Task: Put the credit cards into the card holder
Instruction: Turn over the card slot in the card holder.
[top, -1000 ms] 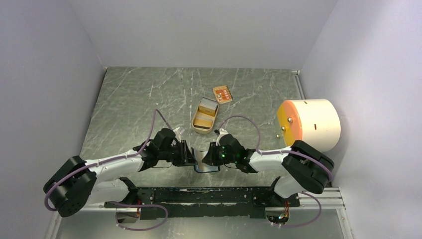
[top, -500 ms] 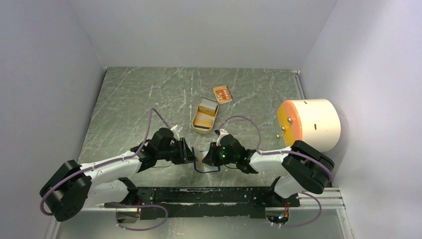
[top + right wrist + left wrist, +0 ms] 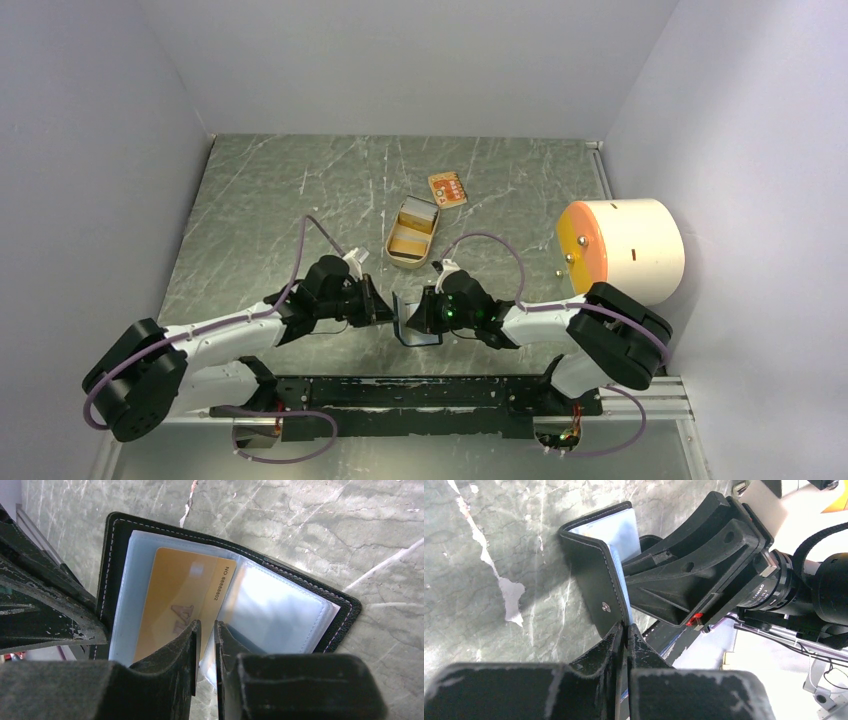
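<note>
The card holder (image 3: 412, 322), black with pale blue clear sleeves, stands open between my two grippers near the table's front edge. My left gripper (image 3: 625, 626) is shut on the lower edge of its snap cover (image 3: 596, 592). A tan-orange credit card (image 3: 170, 605) sits inside the left sleeve. My right gripper (image 3: 207, 630) is at the edge of a clear sleeve, with a narrow gap between its fingers. The right sleeve (image 3: 275, 610) looks pale, and its contents are unclear. From above, the left gripper (image 3: 380, 308) and the right gripper (image 3: 418, 314) almost face each other.
A tan-gold oblong tin (image 3: 412, 232) lies open behind the grippers. Beyond it a small orange patterned card (image 3: 447, 188) lies flat. A big white cylinder with an orange face (image 3: 620, 250) stands at the right wall. A black rail (image 3: 420, 392) runs along the near edge.
My left gripper closed on the cover's edge. The card holder now stands more upright. The right gripper has kept its place.
</note>
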Tool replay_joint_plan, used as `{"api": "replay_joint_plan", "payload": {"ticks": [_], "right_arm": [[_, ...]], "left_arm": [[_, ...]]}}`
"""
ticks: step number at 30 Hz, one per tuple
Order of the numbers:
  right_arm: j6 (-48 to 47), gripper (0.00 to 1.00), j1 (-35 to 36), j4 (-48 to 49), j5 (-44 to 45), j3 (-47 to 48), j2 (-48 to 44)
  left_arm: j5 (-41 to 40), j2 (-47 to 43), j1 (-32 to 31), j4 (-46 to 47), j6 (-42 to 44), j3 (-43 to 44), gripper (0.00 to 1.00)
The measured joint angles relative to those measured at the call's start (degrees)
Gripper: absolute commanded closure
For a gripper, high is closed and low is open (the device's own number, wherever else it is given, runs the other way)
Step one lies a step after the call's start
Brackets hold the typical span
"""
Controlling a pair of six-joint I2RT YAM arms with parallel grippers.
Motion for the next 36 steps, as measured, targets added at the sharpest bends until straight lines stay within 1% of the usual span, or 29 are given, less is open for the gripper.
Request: {"api": "replay_joint_plan", "payload": {"ticks": [4, 5, 8, 12, 17, 21, 24, 26, 29, 31, 34, 36], "right_arm": [[0.0, 0.78, 0.0, 0.0, 0.1, 0.0, 0.0], [0.0, 0.78, 0.0, 0.0, 0.1, 0.0, -0.1], [0.0, 0.78, 0.0, -0.6, 0.7, 0.0, -0.5], [0.0, 0.78, 0.0, -1.0, 1.1, 0.0, -0.8], [0.0, 0.79, 0.0, -1.0, 1.1, 0.0, -0.8], [0.0, 0.79, 0.0, -1.0, 1.1, 0.0, -0.8], [0.0, 0.79, 0.0, -1.0, 1.1, 0.0, -0.9], [0.0, 0.8, 0.0, -1.1, 1.1, 0.0, -0.9], [0.0, 0.79, 0.0, -1.1, 1.1, 0.0, -0.9], [0.0, 0.79, 0.0, -1.2, 1.1, 0.0, -0.9], [0.0, 0.79, 0.0, -1.6, 1.1, 0.0, -1.2], [-0.1, 0.74, 0.0, -2.7, 1.2, 0.0, -2.0]], "left_arm": [[1.0, 1.7, 0.0, 2.1, 0.0, 0.0, 0.91], [1.1, 2.0, 0.0, 2.3, 0.0, 0.0, 0.89], [1.3, 3.7, 0.0, 3.0, 0.1, 0.0, 0.78], [1.4, 5.0, 0.0, 3.0, 0.1, 0.1, 0.67], [1.1, 4.0, 0.0, 2.7, 0.0, 0.1, 0.58], [0.7, 3.5, 0.0, 2.6, -0.1, 0.1, 0.55], [0.4, 4.3, 0.0, 1.9, 0.0, 0.8, 0.61], [0.4, 5.0, 0.0, 1.9, 0.1, 1.5, 0.7], [0.0, 5.2, 0.0, 1.7, 0.4, 2.0, 0.78], [-0.2, 5.2, 0.0, 1.6, 0.5, 2.1, 0.9], [-0.7, 4.5, 0.0, 1.3, 0.7, 2.1, 0.91], [-1.1, 4.3, 0.0, 1.0, 1.0, 2.1, 0.91]]}}
